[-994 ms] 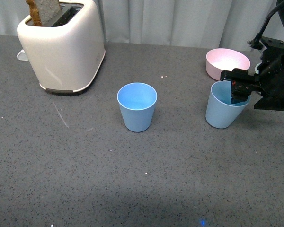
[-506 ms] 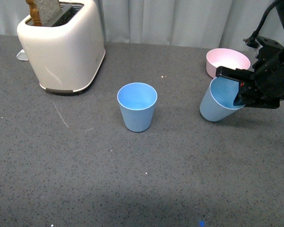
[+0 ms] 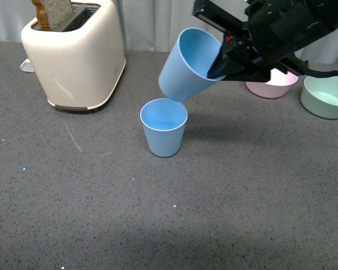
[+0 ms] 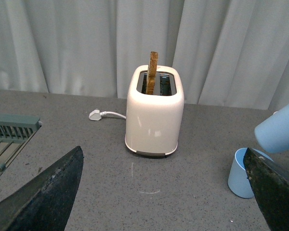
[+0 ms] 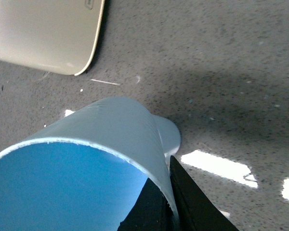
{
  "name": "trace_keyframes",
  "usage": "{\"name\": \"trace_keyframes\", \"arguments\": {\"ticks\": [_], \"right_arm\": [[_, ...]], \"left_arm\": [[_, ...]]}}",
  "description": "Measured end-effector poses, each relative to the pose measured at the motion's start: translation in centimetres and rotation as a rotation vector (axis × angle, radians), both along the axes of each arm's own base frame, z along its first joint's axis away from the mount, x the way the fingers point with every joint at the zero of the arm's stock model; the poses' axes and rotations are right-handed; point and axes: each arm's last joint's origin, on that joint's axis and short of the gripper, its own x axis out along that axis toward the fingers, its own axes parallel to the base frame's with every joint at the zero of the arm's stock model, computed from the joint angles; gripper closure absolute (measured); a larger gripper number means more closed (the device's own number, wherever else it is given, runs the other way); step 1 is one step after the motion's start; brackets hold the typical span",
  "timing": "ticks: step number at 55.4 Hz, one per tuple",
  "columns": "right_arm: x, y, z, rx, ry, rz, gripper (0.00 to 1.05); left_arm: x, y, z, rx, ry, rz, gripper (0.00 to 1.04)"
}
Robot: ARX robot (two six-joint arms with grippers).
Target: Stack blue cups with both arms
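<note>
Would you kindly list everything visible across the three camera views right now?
standing blue cup: one, light blue, mid-table
tilted blue cup: one, light blue, held above the standing one
toaster: one, cream, back left
bread slice: one, brown, in toaster slot
plug with cable: one, white, by toaster
pink bowl: one, back right, partly behind arm
green bowl: one, pale, far right
rack: one, green, left wrist view only
curtain: pale, behind table
table: dark grey
left gripper: black, open
right gripper: black, clamping tilted cup
</note>
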Motion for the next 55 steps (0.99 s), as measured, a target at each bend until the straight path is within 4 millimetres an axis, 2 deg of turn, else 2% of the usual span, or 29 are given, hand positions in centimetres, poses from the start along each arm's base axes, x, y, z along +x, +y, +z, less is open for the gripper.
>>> {"name": "trace_keyframes", "arguments": {"ticks": [7, 22, 30, 39, 41, 45, 47, 49, 52, 55], "right_arm": [[-0.2, 2.0, -0.3, -0.007, 0.016, 0.036, 1.04], [0.0, 2.8, -1.3, -0.024, 0.041, 0.03, 1.02], [0.2, 2.9, -1.2, -0.005, 0.019, 0.024, 0.81], [0.3, 2.8, -1.1, -0.005, 0.004, 0.021, 0.44], [0.3, 2.7, -1.2, -0.012, -0.004, 0.019, 0.39], [0.2, 2.5, -2.1, -0.166, -0.277, -0.066, 0.45], [-0.5, 1.8, -2.8, -0.293, -0.457, -0.155, 0.52], [-1.4, 1.0, -3.3, -0.357, -0.563, -0.206, 0.58], [-3.1, -0.7, -3.5, -0.412, -0.715, -0.307, 0.67], [-4.3, -2.0, -2.8, -0.396, -0.84, -0.365, 0.74]], "left_arm": [[0.0, 0.0, 0.0, 0.0, 0.0, 0.0, 0.07], [0.0, 0.0, 0.0, 0.0, 0.0, 0.0, 0.07], [0.0, 0.0, 0.0, 0.0, 0.0, 0.0, 0.07], [0.0, 0.0, 0.0, 0.0, 0.0, 0.0, 0.07], [0.0, 0.0, 0.0, 0.0, 0.0, 0.0, 0.07], [0.0, 0.0, 0.0, 0.0, 0.0, 0.001, 0.07], [0.0, 0.0, 0.0, 0.001, 0.0, -0.002, 0.07], [0.0, 0.0, 0.0, 0.001, 0.0, 0.0, 0.07], [0.0, 0.0, 0.0, 0.001, 0.0, 0.002, 0.07], [0.0, 0.0, 0.0, 0.0, 0.001, 0.003, 0.07]]}}
